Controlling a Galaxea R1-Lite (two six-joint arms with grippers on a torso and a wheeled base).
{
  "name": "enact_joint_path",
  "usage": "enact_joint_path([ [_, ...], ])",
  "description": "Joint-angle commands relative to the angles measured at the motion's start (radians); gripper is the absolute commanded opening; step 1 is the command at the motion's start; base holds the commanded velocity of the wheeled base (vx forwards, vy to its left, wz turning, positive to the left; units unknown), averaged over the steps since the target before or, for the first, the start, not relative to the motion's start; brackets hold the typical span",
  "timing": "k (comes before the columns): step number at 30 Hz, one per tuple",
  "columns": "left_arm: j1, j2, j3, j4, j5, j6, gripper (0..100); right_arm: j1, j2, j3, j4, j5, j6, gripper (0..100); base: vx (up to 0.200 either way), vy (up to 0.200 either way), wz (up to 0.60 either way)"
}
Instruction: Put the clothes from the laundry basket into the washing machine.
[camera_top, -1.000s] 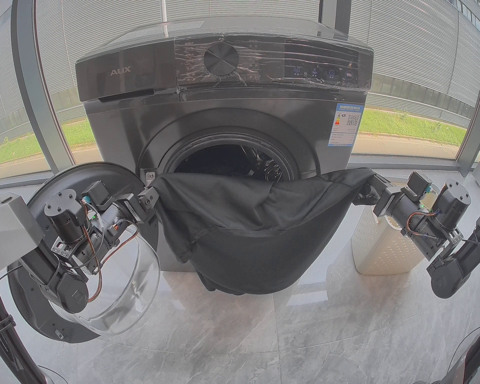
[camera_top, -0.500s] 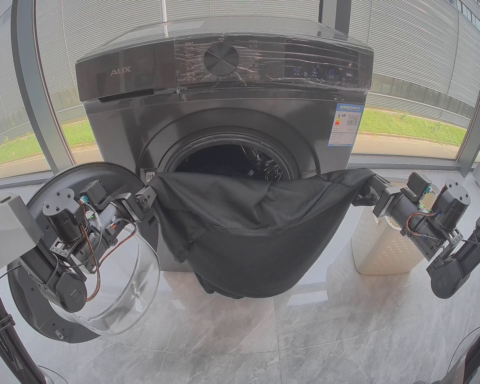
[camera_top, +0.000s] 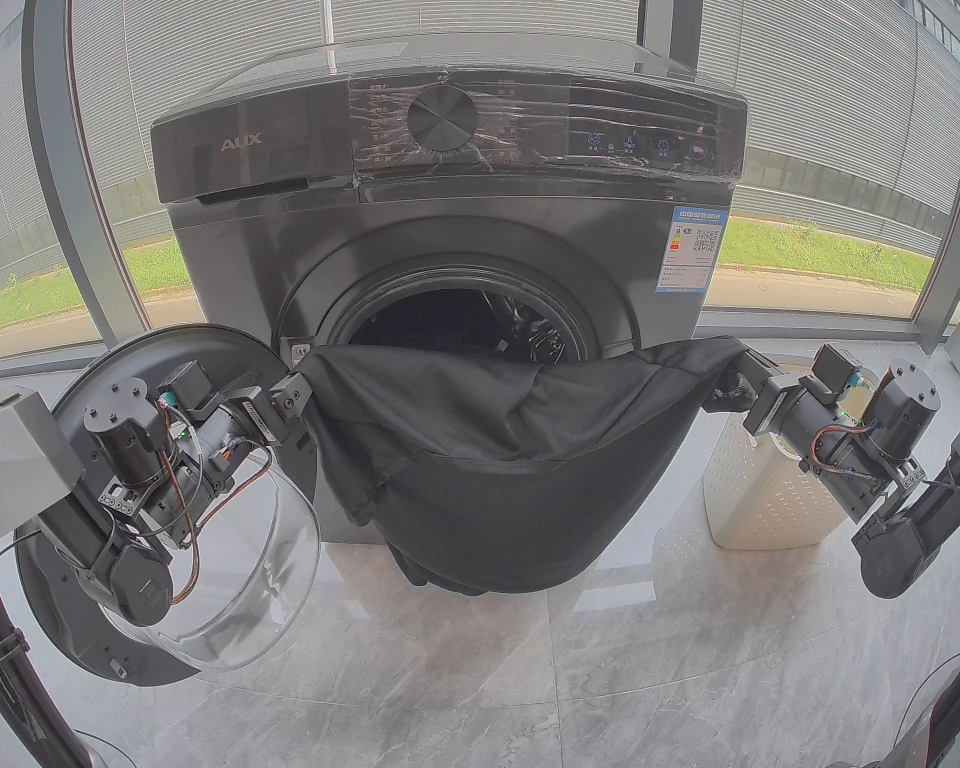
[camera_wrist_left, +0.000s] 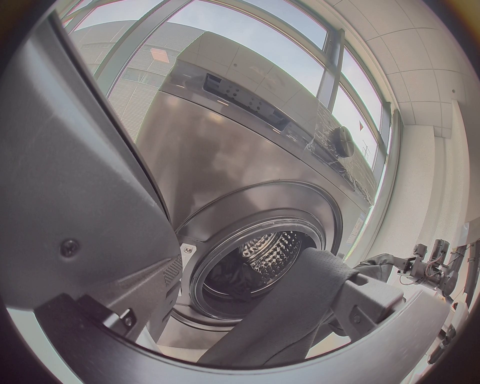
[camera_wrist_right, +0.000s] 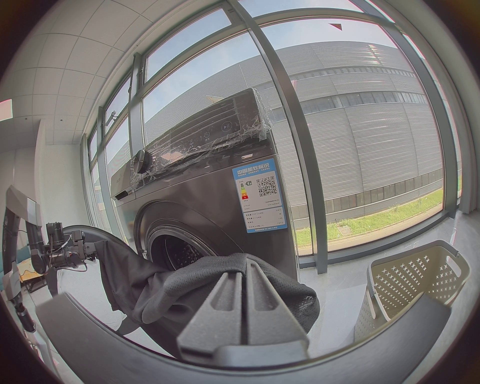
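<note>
A black garment (camera_top: 500, 450) hangs stretched between my two grippers in front of the washing machine's (camera_top: 450, 200) open drum (camera_top: 455, 325), its belly sagging toward the floor. My left gripper (camera_top: 293, 392) is wide open at the garment's left end, beside the open door (camera_top: 200, 520). My right gripper (camera_top: 738, 385) is shut on its right end, above the white laundry basket (camera_top: 770, 490). In the left wrist view the garment (camera_wrist_left: 295, 310) drapes before the drum (camera_wrist_left: 260, 270). In the right wrist view my right gripper (camera_wrist_right: 246, 285) pinches the garment (camera_wrist_right: 200, 290), with the basket (camera_wrist_right: 415, 285) alongside.
The round glass door stands swung open at the left, close behind my left arm. The basket stands on the marble floor (camera_top: 600, 670) right of the machine. Window frames (camera_top: 60, 180) rise behind the machine. Open floor lies in front.
The garment hangs about as before and neither gripper has moved; both jaws are unchanged.
</note>
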Motion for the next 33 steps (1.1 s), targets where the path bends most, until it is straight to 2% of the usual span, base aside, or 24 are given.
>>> enact_joint_path([
  [1, 0.000, -0.002, 0.002, -0.001, 0.000, -0.001, 100, 0.001, 0.002, 0.000, -0.001, 0.001, 0.000, 0, 0.000, 0.000, 0.00],
  [10, -0.003, -0.004, 0.007, -0.001, -0.001, 0.001, 100, 0.004, 0.000, 0.000, -0.001, 0.001, 0.000, 0, 0.000, 0.000, 0.00],
  [15, -0.009, -0.007, 0.013, -0.001, -0.018, -0.002, 100, 0.004, 0.002, 0.000, -0.002, 0.002, 0.000, 0, 0.000, 0.000, 0.00],
  [33, -0.024, -0.022, 0.016, -0.001, -0.017, -0.002, 100, 0.015, 0.003, 0.009, -0.002, 0.004, 0.002, 0, 0.000, 0.000, 0.00],
])
